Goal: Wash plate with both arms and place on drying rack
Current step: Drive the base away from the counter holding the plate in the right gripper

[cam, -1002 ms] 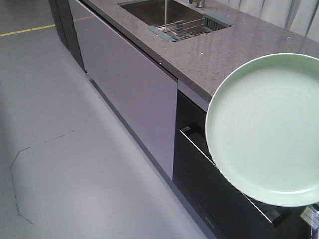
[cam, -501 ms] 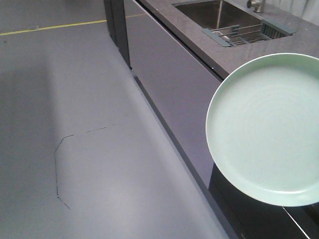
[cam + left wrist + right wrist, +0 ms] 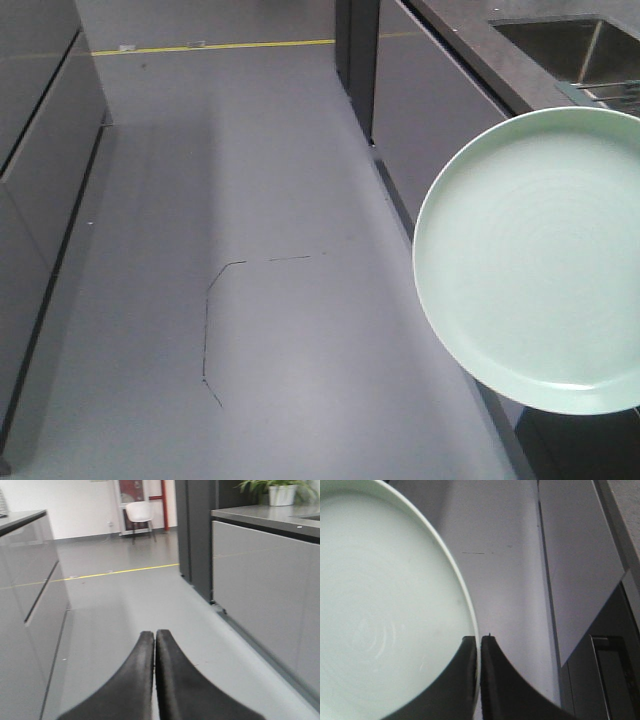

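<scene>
The pale mint-green plate point(image 3: 530, 260) fills the right of the front view, held up over the floor with its face to the camera. In the right wrist view my right gripper point(image 3: 480, 638) is shut on the plate's point(image 3: 380, 605) rim, one finger on each side of the edge. My left gripper point(image 3: 155, 633) is shut on nothing, pointing along the grey floor. A sliver of the drying rack point(image 3: 612, 92) shows at the sink's point(image 3: 560, 45) edge, just above the plate. Neither arm shows in the front view.
A dark counter point(image 3: 470, 40) with grey cabinet fronts point(image 3: 420, 120) runs along the right. More grey cabinets point(image 3: 40, 160) line the left. A yellow floor line point(image 3: 220, 45) crosses far ahead. A white chair point(image 3: 139, 512) and a potted plant point(image 3: 280, 492) stand beyond.
The front view has swung left: counter, sink and rack slid to the right edge and the left cabinets came into view. The plate keeps its place in the frame.
</scene>
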